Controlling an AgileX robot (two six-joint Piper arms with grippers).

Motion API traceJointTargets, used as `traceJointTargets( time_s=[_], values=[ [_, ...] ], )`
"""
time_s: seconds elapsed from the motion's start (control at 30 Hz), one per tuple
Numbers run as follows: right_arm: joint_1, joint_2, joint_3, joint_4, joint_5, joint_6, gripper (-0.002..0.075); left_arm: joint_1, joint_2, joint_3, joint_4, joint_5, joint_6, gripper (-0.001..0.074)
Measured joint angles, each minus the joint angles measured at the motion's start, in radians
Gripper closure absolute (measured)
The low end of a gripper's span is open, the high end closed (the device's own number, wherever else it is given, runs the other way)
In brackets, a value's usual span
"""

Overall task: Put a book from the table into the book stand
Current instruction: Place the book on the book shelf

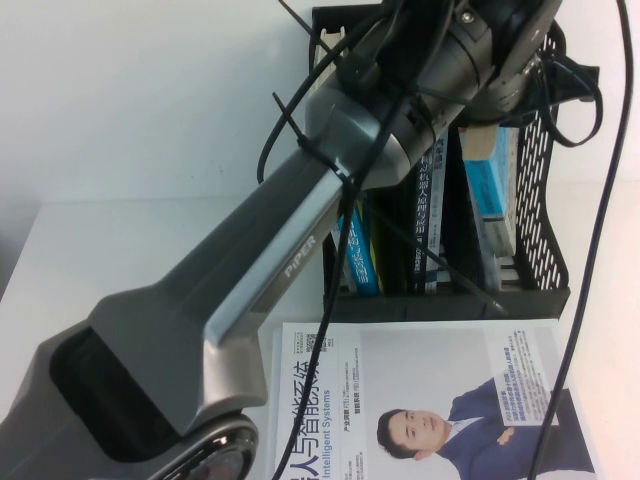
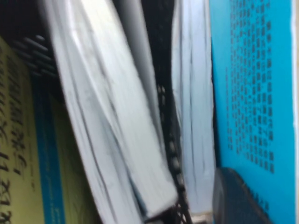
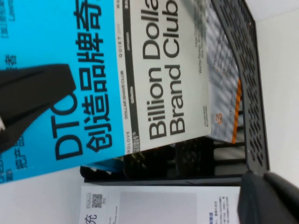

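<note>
I am reaching my left arm across the table [image 1: 120,260] toward 1 o'clock, and my left end effector [image 1: 490,115] is hanging over the book stand [image 1: 540,200], clenched on the book [image 3: 154,70]. One finger [image 3: 37,93] is pressing on its blue front and the other on its blue back. The book is standing in the stand's 3 o'clock slot, tilted, with other books such as the yellow book [image 2: 18,140] filling the 9 o'clock side. I judge the insertion nearly done. What is left is seating the book, letting go and lifting clear. My right end effector [image 3: 268,198] is waiting at 5 o'clock, near the white-cover book [image 1: 420,390], and it is closed and empty.
</note>
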Motion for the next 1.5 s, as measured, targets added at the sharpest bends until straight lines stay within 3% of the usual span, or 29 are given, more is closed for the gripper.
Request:
traceJointTargets(
  time_s=[0.6,0.93,1.0,1.23,1.4,1.5],
  values=[
    [0.000,-0.002,0.000,0.026,0.104,-0.053,0.0728,-0.001,0.048,0.000,0.026,-0.140,-0.071,0.0555],
    [0.000,-0.158,0.000,-0.090,0.047,-0.082,0.0728,-0.008,0.081,-0.002,-0.011,-0.161,0.051,0.0554],
    [0.000,-0.212,0.000,-0.104,0.044,-0.105,0.0729,-0.001,0.104,0.002,-0.021,-0.139,0.069,0.0526],
    [0.000,-0.285,-0.019,-0.113,0.121,-0.132,0.0729,0.016,0.124,0.002,-0.021,-0.173,0.110,0.0321],
    [0.007,-0.283,-0.019,-0.123,0.146,-0.133,0.0729,0.041,0.111,-0.018,-0.030,-0.166,0.123,0.0305],
    [0.039,-0.281,-0.019,-0.124,0.150,-0.135,0.0729,0.043,0.079,-0.052,-0.024,-0.125,0.180,0.0362]
  ],
)
